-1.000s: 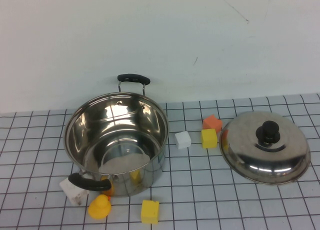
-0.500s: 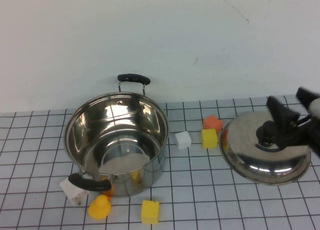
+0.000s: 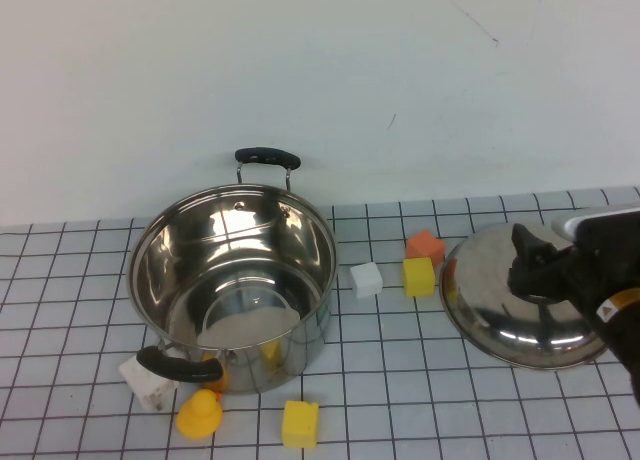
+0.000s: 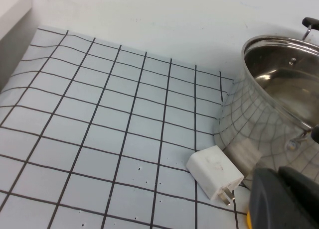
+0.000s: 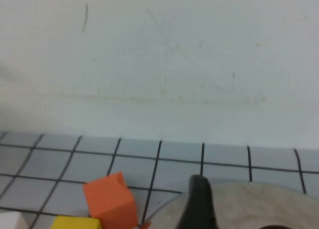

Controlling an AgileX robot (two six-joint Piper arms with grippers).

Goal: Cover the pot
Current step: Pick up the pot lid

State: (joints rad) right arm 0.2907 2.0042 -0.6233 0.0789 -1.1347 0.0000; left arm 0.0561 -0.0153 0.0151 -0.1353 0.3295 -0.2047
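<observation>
Since half a second ago right gripper (image 3: 530, 265) dropped onto lid (image 3: 490, 305) knob, centre right; closure: still open | pot (image 3: 232, 280) open, centre left | left gripper (image 4: 281, 199) parked beside pot, state unclear | step: grasp knob; next, we judge: clamp, lift, carry left over pot.

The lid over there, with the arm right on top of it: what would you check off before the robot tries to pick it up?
1. Right gripper over the lid at its knob: ok.
2. Fingers closed on the knob: not yet.
3. Pot upright, mouth open: ok.
4. Lid free of the yellow block beside it: ok.
5. Left gripper raised beside the pot, near the white charger, off the lid's likely path: ok.
</observation>
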